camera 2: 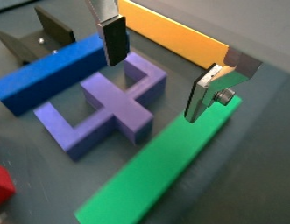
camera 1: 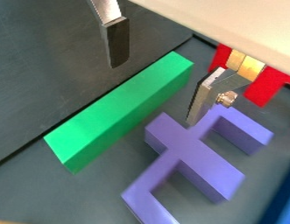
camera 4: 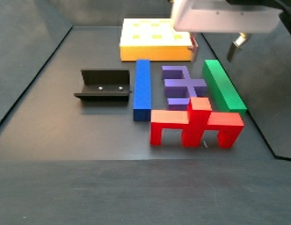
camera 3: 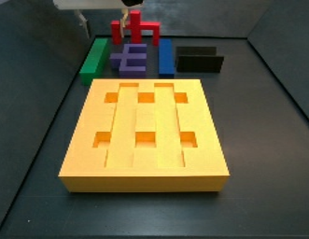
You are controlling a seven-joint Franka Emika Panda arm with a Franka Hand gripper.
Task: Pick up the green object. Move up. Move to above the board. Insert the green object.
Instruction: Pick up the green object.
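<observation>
A purple block [camera 4: 178, 85] is seen lying between a blue bar [camera 4: 142, 86] and other pieces. A red block [camera 4: 197, 124] is set just beside the purple block's end. The fixture [camera 4: 103, 86] stands beside the blue bar.

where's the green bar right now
The green object lies flat on the floor beside the purple block, just beyond the board in a side view; the open gripper hovers over it.

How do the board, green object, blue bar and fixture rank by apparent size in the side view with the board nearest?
1. board, though nearest the camera
2. fixture
3. green object and blue bar, too alike to rank

The gripper hangs above the green object.
</observation>
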